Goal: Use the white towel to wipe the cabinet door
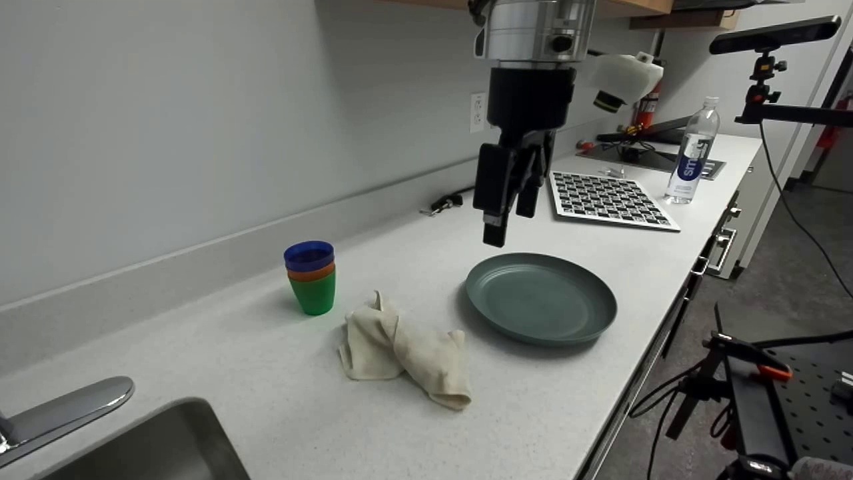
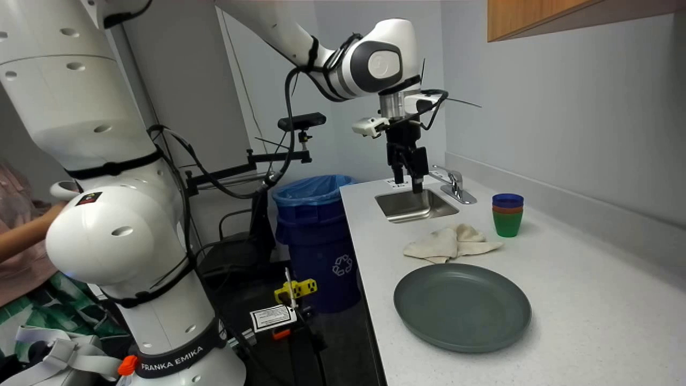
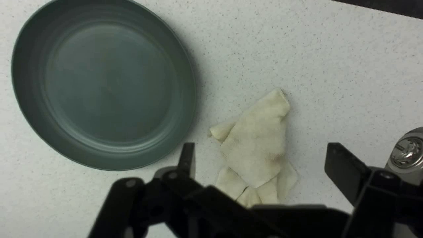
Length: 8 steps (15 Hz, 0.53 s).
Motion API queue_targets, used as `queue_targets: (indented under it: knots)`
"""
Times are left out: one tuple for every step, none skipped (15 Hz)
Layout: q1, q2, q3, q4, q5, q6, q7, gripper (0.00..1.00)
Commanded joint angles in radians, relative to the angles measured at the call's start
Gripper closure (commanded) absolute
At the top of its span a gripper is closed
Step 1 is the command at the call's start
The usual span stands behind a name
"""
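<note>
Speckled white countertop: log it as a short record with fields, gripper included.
Black two-fingered gripper: open, holding nothing, above the speckled white countertop
Off-white cloth towel: crumpled on the countertop, not gripped
Round dark-green plate: beside the towel, not touching it
Nested blue, orange and green cups: upright, blue on top
Clear plastic bottle: upright, blue-and-white label

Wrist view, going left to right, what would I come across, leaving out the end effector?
Green plate, crumpled white towel, shiny grey thing cut off by the right edge, with too little showing for me to name it.
</note>
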Motion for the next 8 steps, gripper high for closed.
queue_targets:
  knots:
    - [0.015,-0.005,-0.015,0.001,-0.001,-0.003,0.000,0.00]
    - [0.015,-0.007,-0.015,0.001,-0.001,-0.003,0.000,0.00]
    - [0.010,-0.018,-0.019,-0.005,-0.004,-0.006,0.004,0.00]
    - [0.005,-0.009,-0.027,0.001,0.005,-0.018,-0.007,0.00]
    - [0.001,0.008,-0.033,0.012,-0.001,-0.017,-0.009,0.00]
    - [-0.002,0.044,-0.041,0.033,-0.002,-0.010,-0.044,0.00]
    - [-0.002,0.078,-0.050,0.054,0.026,-0.003,-0.083,0.00]
    - [-0.002,0.108,-0.056,0.073,0.022,0.002,-0.099,0.00]
